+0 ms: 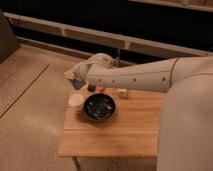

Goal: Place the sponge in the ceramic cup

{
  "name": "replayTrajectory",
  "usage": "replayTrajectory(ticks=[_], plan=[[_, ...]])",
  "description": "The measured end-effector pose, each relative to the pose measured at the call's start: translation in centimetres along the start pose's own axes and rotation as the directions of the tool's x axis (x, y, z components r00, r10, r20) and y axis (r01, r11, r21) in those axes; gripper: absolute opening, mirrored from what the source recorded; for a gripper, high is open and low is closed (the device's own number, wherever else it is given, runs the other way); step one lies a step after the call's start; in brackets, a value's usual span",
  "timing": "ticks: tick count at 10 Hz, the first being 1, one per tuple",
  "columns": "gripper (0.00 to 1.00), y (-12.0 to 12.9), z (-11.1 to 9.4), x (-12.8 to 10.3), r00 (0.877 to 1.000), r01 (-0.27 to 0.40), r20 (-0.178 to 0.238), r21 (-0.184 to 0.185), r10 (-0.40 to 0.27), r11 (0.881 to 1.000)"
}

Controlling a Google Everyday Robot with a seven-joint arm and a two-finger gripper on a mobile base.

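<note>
end effector: clamped on the sponge, above the bench's back-left edge
ceramic cup: upright, just beside the dark bowl

Lab-like test space, speckled floor, dark railed wall, wooden table, pincer above its far-left corner.

A: Colours, pls?
B: Arm cream-white w/ a row of dark dots; gripper, above table's left-rear corner, tan-grey; sponge in it blue.
A: & below?
B: Table light wood, plank-striped; ceramic cup cream; bowl glossy black w/ pale glints; floor speckled grey-beige.
</note>
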Motion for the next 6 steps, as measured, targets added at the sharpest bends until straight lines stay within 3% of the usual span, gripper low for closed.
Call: replayTrajectory(ticks=[3, 6], plan=[[0.18, 4.1, 2.0, 0.5, 0.999, 0.030, -0.009, -0.074, -0.031, 0.997], [0.18, 4.9, 2.6, 1.7, 0.999, 0.037, -0.032, -0.089, -0.040, 0.995]])
